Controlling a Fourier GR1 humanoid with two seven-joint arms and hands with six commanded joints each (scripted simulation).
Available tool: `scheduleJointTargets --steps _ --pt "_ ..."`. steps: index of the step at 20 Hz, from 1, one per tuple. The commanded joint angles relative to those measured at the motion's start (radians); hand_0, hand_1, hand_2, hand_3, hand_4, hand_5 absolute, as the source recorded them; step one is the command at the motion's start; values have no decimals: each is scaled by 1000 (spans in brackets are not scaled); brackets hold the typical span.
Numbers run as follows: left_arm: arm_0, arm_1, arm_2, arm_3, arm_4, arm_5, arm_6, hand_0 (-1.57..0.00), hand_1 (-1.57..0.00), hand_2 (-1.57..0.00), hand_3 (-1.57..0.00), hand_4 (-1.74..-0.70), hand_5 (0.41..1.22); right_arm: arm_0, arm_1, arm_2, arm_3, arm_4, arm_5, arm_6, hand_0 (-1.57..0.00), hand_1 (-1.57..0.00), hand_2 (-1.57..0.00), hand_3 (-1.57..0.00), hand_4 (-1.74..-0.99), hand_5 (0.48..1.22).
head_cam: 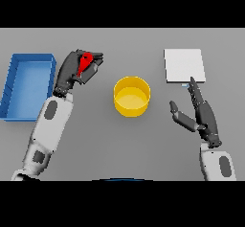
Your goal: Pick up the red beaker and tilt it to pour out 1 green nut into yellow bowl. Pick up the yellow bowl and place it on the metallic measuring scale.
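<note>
On the grey tabletop (119, 144), the yellow bowl (131, 96) is seen well right of the red beaker (84, 63), clamped in the left hand (76, 68); tilted here, the nut would be spilled short. The right hand (198, 113) is held slack-fingered near the scale (184, 65).

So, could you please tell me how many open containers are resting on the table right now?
2: the yellow bowl at the centre and the blue bin at the far left. The red beaker is gripped in the left hand.
</note>
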Motion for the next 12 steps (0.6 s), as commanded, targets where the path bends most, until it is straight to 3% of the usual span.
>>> scheduleJointTargets --steps 1,7,12 --pt "-5 5 -17 -9 -21 -4 9 -1566 -1566 -1566 -1562 -1641 1131 1 -1 -4 3 -9 6 -4 1 1 1 1 -1274 683" --pt "-121 95 -197 25 -260 -94 88 -1570 -1570 -1570 -1569 -1715 1136 5 10 2 -12 -1 -7 16 1 1 1 1 -1280 690" --pt "-215 155 -338 70 -408 -244 98 -1571 -1571 -1571 -1570 -1732 1190 4 -3 2 0 12 -4 -1 1 1 1 1 -1290 695"
